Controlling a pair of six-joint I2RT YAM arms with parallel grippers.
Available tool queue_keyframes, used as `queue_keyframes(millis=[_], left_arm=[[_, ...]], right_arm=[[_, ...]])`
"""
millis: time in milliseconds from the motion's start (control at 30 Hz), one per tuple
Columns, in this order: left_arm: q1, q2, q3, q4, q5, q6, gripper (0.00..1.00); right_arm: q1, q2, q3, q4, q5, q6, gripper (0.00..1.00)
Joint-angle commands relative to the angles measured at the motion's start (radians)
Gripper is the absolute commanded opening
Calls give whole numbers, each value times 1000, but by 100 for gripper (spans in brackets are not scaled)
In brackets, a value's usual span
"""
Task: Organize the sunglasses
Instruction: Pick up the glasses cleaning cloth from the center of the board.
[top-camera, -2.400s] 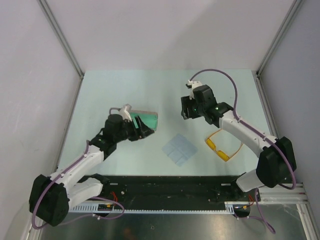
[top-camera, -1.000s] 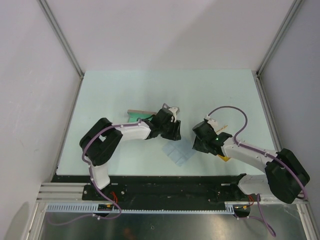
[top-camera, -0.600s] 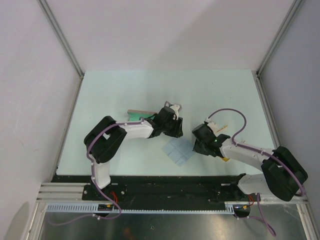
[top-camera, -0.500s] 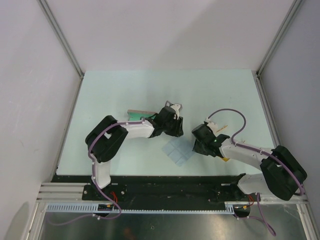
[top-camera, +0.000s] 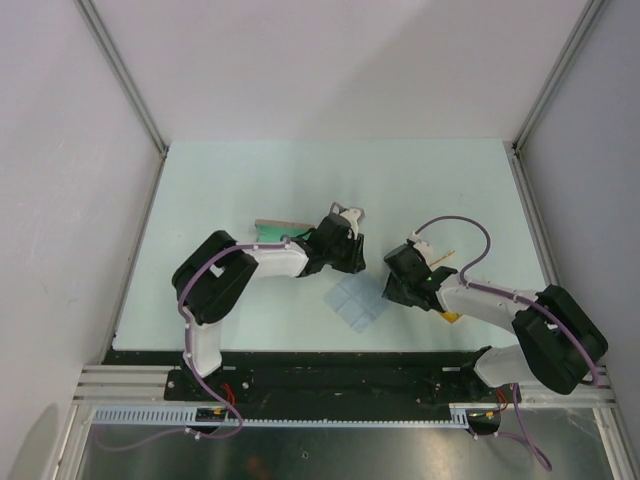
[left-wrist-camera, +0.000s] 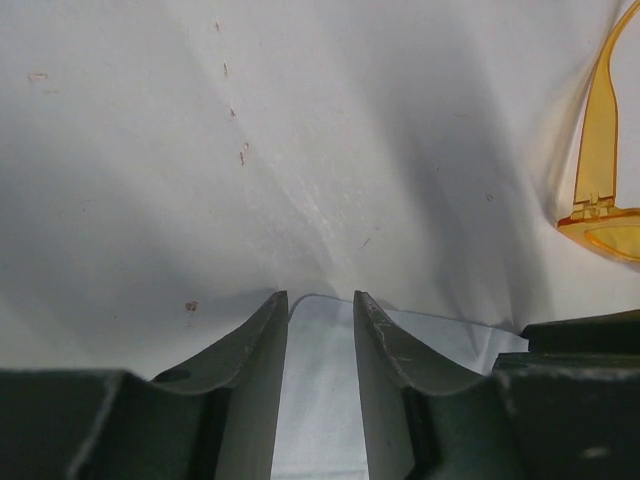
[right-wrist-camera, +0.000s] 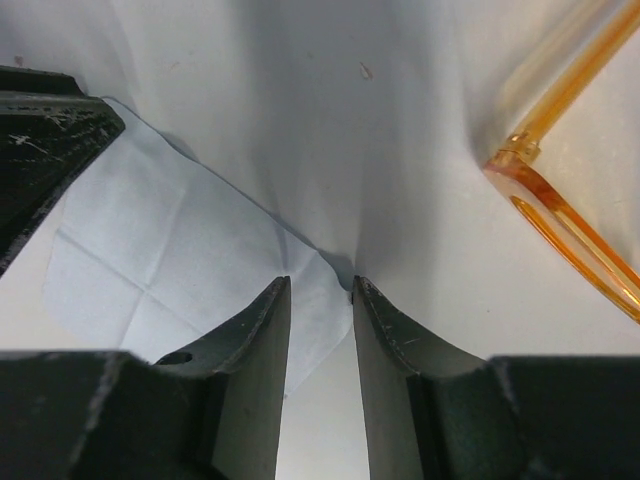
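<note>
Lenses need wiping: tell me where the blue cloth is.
Top view: the blue cloth lies flat at front middle, between the left claw and the right claw, sunglasses to its right.

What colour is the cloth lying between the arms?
The cloth is pale blue; right wrist view shows it best.

Pale green table (top-camera: 250, 180), plain grey walls (top-camera: 330, 60)
</note>
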Motion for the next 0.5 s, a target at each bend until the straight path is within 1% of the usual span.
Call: queue_keyframes(millis=[0, 267, 467], left_arm=[[-14, -10, -28, -32, 28, 28, 37], [-20, -21, -45, -37, 25, 30, 36], [-20, -27, -51, -44, -9, 39, 36]], right_arm=[[1, 28, -4, 30, -10, -2, 36], [0, 37, -4, 30, -5, 0, 36], [0, 54, -4, 36, -8, 0, 35]])
